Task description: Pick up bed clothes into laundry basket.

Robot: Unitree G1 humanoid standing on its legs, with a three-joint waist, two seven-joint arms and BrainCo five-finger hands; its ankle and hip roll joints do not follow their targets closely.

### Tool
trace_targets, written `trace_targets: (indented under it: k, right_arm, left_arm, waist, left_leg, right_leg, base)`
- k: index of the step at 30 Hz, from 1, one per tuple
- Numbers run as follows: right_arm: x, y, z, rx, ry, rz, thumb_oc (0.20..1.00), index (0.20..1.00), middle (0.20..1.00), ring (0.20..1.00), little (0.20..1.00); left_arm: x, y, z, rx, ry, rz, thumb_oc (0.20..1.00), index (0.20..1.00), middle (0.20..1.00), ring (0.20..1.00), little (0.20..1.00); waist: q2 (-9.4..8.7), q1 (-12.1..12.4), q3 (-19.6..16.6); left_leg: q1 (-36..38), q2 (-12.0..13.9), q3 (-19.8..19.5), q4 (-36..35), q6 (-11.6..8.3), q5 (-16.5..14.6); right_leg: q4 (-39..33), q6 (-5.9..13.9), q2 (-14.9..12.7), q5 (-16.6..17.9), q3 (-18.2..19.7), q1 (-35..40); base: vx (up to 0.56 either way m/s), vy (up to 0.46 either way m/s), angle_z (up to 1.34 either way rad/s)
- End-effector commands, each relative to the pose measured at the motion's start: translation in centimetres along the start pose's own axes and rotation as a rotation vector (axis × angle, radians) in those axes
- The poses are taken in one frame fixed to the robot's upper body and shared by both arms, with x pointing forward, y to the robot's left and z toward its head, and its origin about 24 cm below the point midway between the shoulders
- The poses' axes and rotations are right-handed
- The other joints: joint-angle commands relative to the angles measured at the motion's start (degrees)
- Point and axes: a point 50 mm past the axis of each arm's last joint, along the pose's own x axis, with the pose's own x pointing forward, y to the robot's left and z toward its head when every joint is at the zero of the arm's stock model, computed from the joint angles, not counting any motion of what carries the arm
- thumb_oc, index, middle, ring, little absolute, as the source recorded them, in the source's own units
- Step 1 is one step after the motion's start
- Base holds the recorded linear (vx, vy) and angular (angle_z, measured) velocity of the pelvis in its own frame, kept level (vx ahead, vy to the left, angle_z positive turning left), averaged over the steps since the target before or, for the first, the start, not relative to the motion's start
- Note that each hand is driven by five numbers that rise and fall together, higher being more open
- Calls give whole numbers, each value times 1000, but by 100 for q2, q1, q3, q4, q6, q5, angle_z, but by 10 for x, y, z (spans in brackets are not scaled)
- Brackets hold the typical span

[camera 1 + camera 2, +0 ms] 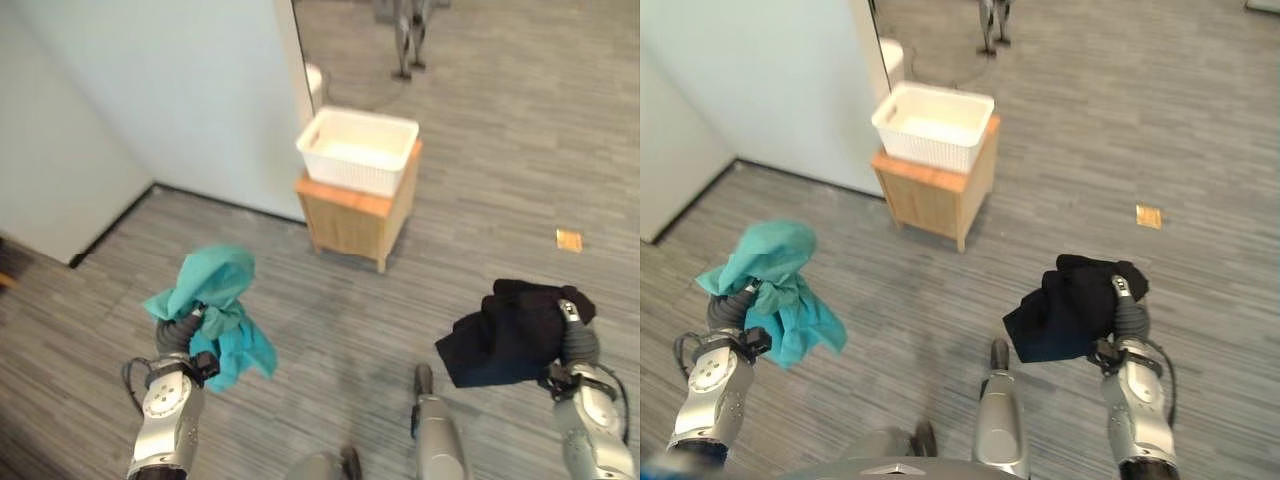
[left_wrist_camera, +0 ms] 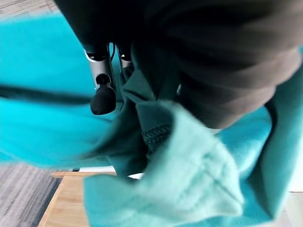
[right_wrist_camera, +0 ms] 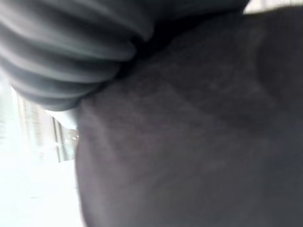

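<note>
Left eye view: the robot's left hand point(image 1: 190, 325), lower left of the frame, carries a crumpled teal cotton garment point(image 1: 212, 300) that drapes over the hand and hangs below it in loose folds. Its own wrist view shows a dark-tipped finger point(image 2: 102, 97) bent in among the teal folds, so the fingers appear curled into the cloth. At lower right of the frame, the right hand point(image 1: 572, 330) is raised with a bunched black fabric garment point(image 1: 510, 335) wrapped over it; the fingers lie buried in the dark cloth, clenched on it. Both pieces are held clear of the grey striped carpet floor point(image 1: 470, 170).

Ahead, at upper centre of the frame, a white perforated plastic laundry basket point(image 1: 358, 150) sits on a small light-wood stool point(image 1: 355, 220) beside a white wall panel point(image 1: 200, 100), well apart from both hands. A small tan scrap point(image 1: 569, 240) lies on the carpet at right.

Both garments look light, soft and limp, with no stiffness to steady them. Judged from the trailing teal hem, the cloth is likely to swing and could slip from a shallow hold; a grasp deep in the bunched middle, not at an edge, seems safest, and loose ends may snag the basket rim on release.
</note>
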Motion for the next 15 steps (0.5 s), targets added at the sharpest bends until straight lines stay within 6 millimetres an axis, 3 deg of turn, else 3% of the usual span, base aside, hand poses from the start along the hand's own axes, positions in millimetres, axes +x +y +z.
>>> trace_targets:
  k: [1, 3, 4, 5, 6, 8, 10, 11, 12, 15]
  right_arm:
    - [17, 0, 40, 22, -190, 8, 200, 200, 200, 200, 200]
    - [20, 2, 38, 15, -179, 23, 200, 200, 200, 200, 200]
    - [20, 2, 39, 15, -179, 24, 200, 200, 200, 200, 200]
    - [23, 8, 43, 69, -192, 37, 200, 200, 200, 200, 200]
    - [24, 9, 45, 92, -205, 40, 200, 200, 200, 200, 200]
    - [27, 7, 45, 87, -201, 20, 200, 200, 200, 200, 200]
    - [26, 5, 44, 89, -192, 10, 200, 200, 200, 200, 200]
    - [25, 3, 45, 79, -194, 16, 200, 200, 200, 200, 200]
    - [24, 2, 45, 66, -195, 17, 200, 200, 200, 200, 200]
    - [23, 2, 46, 14, -194, 31, 200, 200, 200, 200, 200]
  left_arm:
    - [14, -15, 62, 25, -280, -101, 200, 200, 200, 200, 200]
    - [11, -14, 59, 12, -272, -103, 200, 200, 200, 200, 200]
    - [11, -14, 59, 12, -272, -103, 200, 200, 200, 200, 200]
    - [10, -14, 55, -44, -247, -83, 200, 200, 200, 200, 200]
    - [9, -15, 55, -54, -245, -84, 200, 200, 200, 200, 200]
    - [11, -25, 57, -59, -253, -123, 200, 200, 200, 200, 200]
    - [11, -28, 58, -71, -252, -133, 200, 200, 200, 200, 200]
    - [12, -33, 54, -80, -240, -156, 200, 200, 200, 200, 200]
    - [12, -34, 52, -76, -232, -156, 200, 200, 200, 200, 200]
    - [14, -36, 45, -80, -209, -145, 200, 200, 200, 200, 200]
  waist:
    - [205, -257, -196]
    - [199, -255, -256]
    - [181, -274, -272]
    - [-18, -84, -226]
    - [-138, 85, -102]
    - [-289, 263, 16]
    - [-290, 291, 17]
    - [-237, 409, -13]
    - [-211, 425, -30]
    - [-130, 516, -55]
  left_leg:
    - [2025, 1055, -389, -1339, -865, 918]
    - [1725, 1337, -347, 76, -1102, 1992]
    - [1685, 1321, -372, 90, -1108, 2007]
    - [625, 1612, -127, 2240, -1081, 2923]
    - [76, 1666, -123, 3100, -970, 2896]
    - [-646, 1738, 20, 3501, -847, 2580]
    - [-879, 1845, 254, 3266, -873, 2519]
    - [-1237, 1979, 563, 2134, -946, 2387]
    - [-1272, 2019, 668, 1487, -978, 2480]
    - [-1166, 1759, 551, -280, -1004, 2762]
  right_leg:
    - [-641, -63, 401, 639, -604, 214]
    - [-288, -413, 581, 495, -555, 435]
    - [-297, -423, 558, 510, -562, 418]
    - [-214, -901, 779, 41, -512, 1109]
    - [-243, -1105, 804, -124, -519, 1379]
    - [-496, -1175, 882, -244, -506, 1828]
    - [-598, -1164, 887, -298, -517, 2019]
    - [-752, -1026, 859, -412, -563, 2402]
    - [-781, -968, 850, -480, -550, 2483]
    - [-782, -851, 845, -611, -420, 2707]
  base:
    - [556, -250, 58]
    - [538, -296, 47]
    - [599, -544, 31]
    - [614, -623, 21]
    - [742, -760, 30]
    - [447, -352, -26]
    - [445, -116, -38]
    - [546, 6, 21]
    - [712, 54, 29]
    - [437, 133, 0]
